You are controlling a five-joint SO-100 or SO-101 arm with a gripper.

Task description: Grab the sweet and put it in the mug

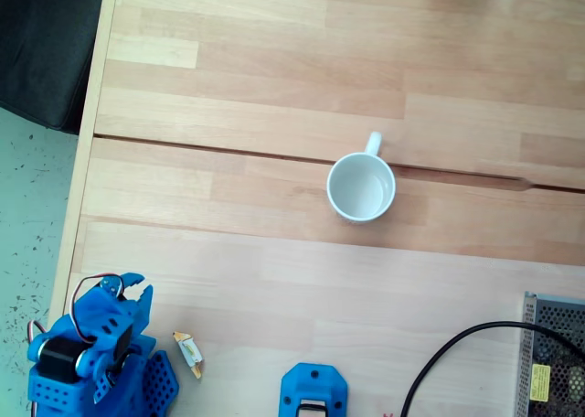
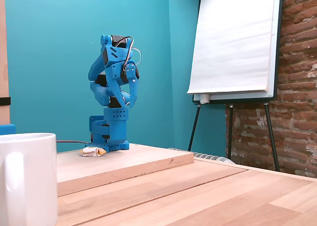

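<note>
Sweet [image 1: 188, 353] first: it lies flat on the wooden counter [image 1: 274, 280] just beside the blue arm's base [image 1: 151, 385], on the side of the base that faces the mug [image 1: 361, 187] in the top-down fixed view. The mug stands well apart from that base, upright, mouth open and nothing in it, handle pointing away from the arm. In the low fixed view the sweet [image 2: 93, 151] rests right at the foot of the base [image 2: 110, 134].

Your end effector [image 2: 132, 93] is folded up above the base, tips pointing down, and it holds nothing; how wide it stands open you cannot tell from these views.

Judge the sweet as very light and thin, with a crinkly, probably slippery wrapper and floppy twisted ends. Pinch it across the firm middle, not the ends, which would likely slide or fold. Close gently; it may skid away on the smooth wood.
</note>
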